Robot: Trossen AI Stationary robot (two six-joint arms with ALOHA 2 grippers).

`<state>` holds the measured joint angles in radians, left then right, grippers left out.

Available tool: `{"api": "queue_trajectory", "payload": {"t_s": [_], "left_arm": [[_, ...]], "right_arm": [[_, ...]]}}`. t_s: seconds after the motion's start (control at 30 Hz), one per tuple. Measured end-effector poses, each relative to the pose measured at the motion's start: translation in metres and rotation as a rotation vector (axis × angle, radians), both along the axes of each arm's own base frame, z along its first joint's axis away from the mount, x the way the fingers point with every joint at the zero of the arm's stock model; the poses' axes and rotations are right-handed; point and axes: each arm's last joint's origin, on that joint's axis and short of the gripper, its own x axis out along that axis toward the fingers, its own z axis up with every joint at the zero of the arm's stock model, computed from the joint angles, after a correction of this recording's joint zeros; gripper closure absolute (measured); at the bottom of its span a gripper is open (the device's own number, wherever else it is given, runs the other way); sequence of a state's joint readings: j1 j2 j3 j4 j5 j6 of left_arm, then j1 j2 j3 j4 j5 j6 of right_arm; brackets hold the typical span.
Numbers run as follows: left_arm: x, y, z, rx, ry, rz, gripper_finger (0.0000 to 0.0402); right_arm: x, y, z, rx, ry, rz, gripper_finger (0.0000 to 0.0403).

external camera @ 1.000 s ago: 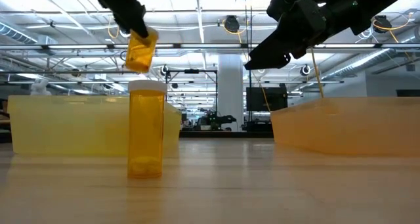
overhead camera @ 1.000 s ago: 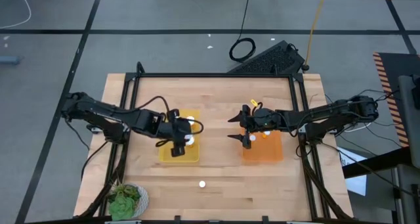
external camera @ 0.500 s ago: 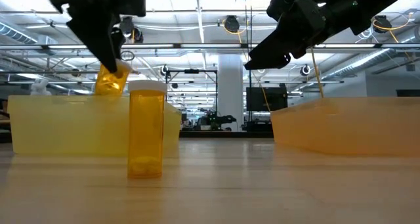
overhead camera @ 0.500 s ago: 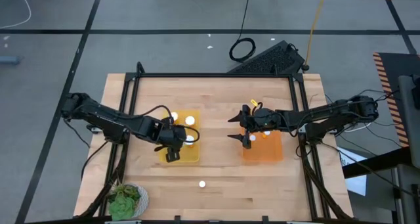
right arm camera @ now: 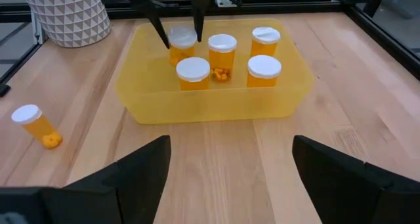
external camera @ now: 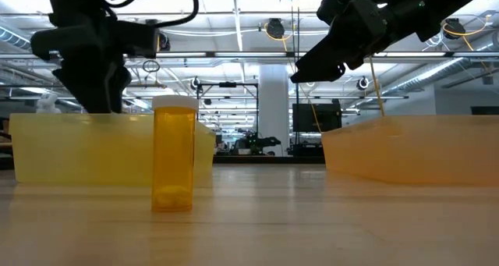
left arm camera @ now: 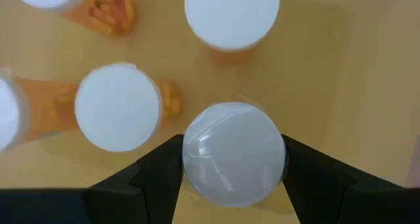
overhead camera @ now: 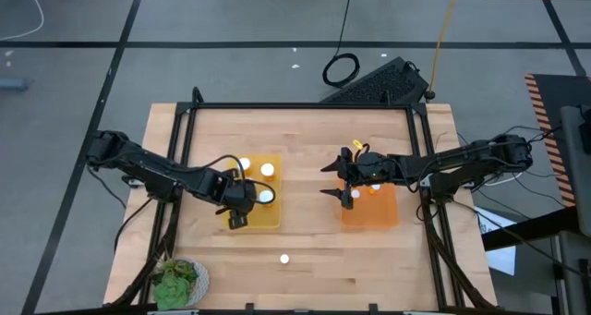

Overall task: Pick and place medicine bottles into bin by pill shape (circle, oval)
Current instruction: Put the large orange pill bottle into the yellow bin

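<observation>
The yellow bin [overhead camera: 268, 218] holds several amber medicine bottles with white caps [right arm camera: 222, 50]. My left gripper [overhead camera: 240, 210] is down inside it, shut on one more bottle [right arm camera: 182, 41] at the bin's left side. In the low view the bin's wall [external camera: 70, 145] hides that bottle. A lone bottle [overhead camera: 284, 258] stands upright on its base on the table nearer the front edge [external camera: 174, 157]. My right gripper [overhead camera: 343, 181] hangs open above the left edge of the orange bin [overhead camera: 369, 209], with nothing between its fingers [right arm camera: 141, 175]. My left gripper pinches the bottle's round white cap [left arm camera: 190, 155] between its two fingers, one on each side of the rim. The fingers [left arm camera: 151, 171] come from above and point down. The bottle stands upright in the bin; whether its base rests on the floor is hidden.
A leafy green plant in a white pot [overhead camera: 177, 280] sits at the near left corner. A black frame [overhead camera: 305, 105] runs around the table's edges. Bare wood lies between the two bins [overhead camera: 309, 213].
My left gripper has gone down and a little toward the table's left edge, carrying its bottle from above the yellow bin's rim into the bin. The bottle hung tilted before and now stands upright among the others.
</observation>
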<state>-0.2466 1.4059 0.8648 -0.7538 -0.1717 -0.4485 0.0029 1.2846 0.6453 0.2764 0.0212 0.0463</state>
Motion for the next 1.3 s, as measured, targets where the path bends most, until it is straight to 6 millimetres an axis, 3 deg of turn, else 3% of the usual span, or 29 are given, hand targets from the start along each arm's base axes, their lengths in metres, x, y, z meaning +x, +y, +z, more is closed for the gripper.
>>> {"api": "queue_trajectory", "payload": {"t_s": [1.3], "left_arm": [[-0.0048, -0.0087, -0.0043, -0.012, 0.016, -0.033, 0.0162]], "right_arm": [[0.0000, -0.0001, 0.0001, 0.001, -0.001, -0.003, 0.0090]]}}
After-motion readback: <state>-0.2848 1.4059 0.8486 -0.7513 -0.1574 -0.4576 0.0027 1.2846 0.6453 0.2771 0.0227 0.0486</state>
